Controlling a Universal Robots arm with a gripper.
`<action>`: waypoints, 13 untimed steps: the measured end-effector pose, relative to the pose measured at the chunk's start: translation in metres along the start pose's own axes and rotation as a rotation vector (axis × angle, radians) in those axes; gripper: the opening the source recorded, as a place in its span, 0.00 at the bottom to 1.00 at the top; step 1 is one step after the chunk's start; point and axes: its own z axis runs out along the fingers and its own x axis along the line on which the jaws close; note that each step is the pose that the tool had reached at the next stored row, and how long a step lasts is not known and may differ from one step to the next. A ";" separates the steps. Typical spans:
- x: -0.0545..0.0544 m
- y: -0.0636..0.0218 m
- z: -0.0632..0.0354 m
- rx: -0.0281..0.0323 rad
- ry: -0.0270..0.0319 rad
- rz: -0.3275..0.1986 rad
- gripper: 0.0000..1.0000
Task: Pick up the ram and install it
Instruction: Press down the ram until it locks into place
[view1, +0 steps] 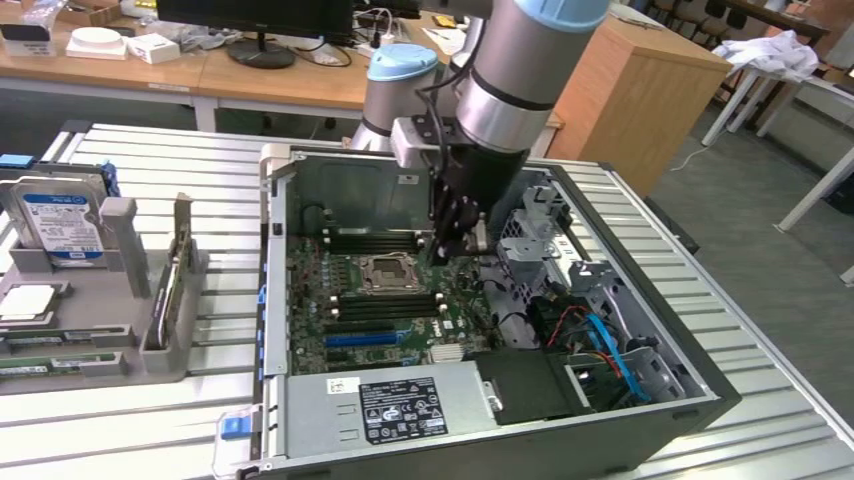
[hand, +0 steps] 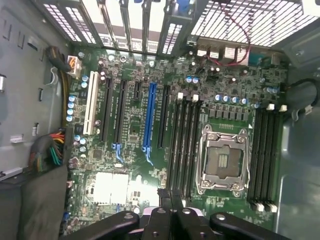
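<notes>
Slatted metal worktop (view1: 160, 165), open black computer case (view1: 627, 438) across its middle. My fingers (hand: 170, 220) are narrow, pinched shut with nothing between them. They hang just above the green motherboard (hand: 135, 130), beside the silver CPU socket (hand: 222, 160). To do this well: stick upright, notch matched, end latches open, push straight down evenly.
</notes>
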 end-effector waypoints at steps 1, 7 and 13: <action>0.000 0.0001 -0.0013 -0.0001 -0.0002 0.000 0.10; -0.001 0.0001 -0.0079 -0.0013 -0.0006 0.000 0.10; -0.002 0.0004 -0.0117 -0.0014 -0.0022 0.000 0.10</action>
